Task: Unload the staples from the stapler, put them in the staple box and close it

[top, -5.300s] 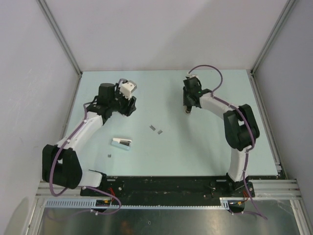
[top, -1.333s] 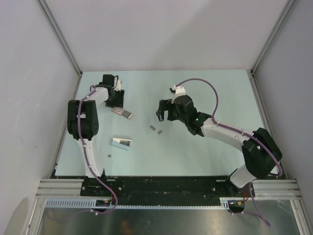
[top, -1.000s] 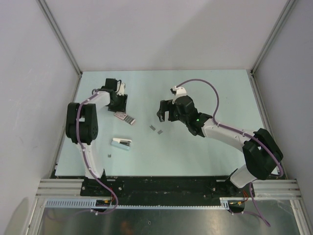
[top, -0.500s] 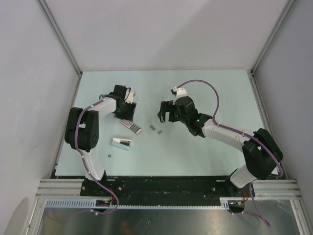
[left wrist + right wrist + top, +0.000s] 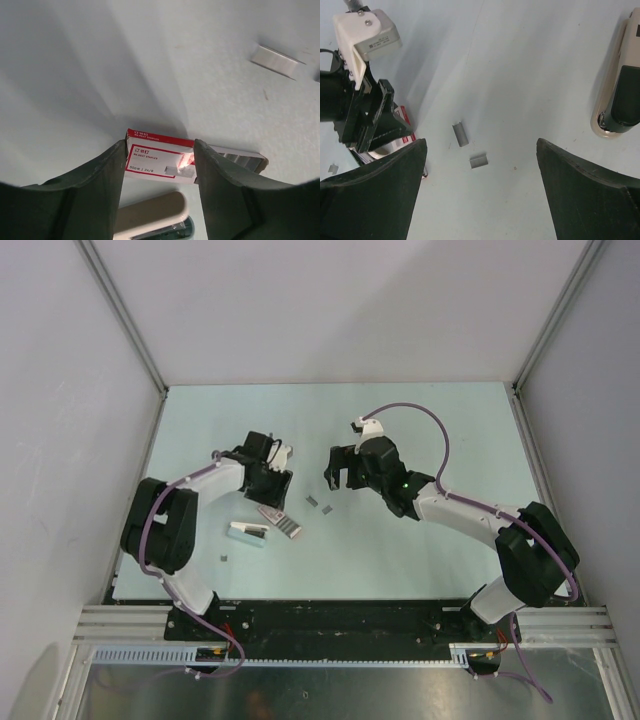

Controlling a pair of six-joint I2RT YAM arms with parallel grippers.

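Note:
The stapler (image 5: 620, 85), black on a cream base, lies at the right edge of the right wrist view; the right arm hides it in the top view. My right gripper (image 5: 338, 472) (image 5: 481, 142) hangs open above two loose staple strips (image 5: 460, 134) (image 5: 311, 502). My left gripper (image 5: 272, 495) (image 5: 160, 146) is shut on a red-and-white staple box (image 5: 157, 161) (image 5: 280, 520), one finger on each end. The box's tray sticks out to one side.
A white-and-teal oblong object (image 5: 250, 533) (image 5: 150, 217) lies just near of the box. A small staple piece (image 5: 224, 558) sits near the left front. Another strip (image 5: 276, 62) lies ahead of the left gripper. Walls enclose the table on three sides.
The left gripper has carried the staple box from the back left toward the table's middle, beside the white-and-teal object. The right arm has hardly moved in the last second.

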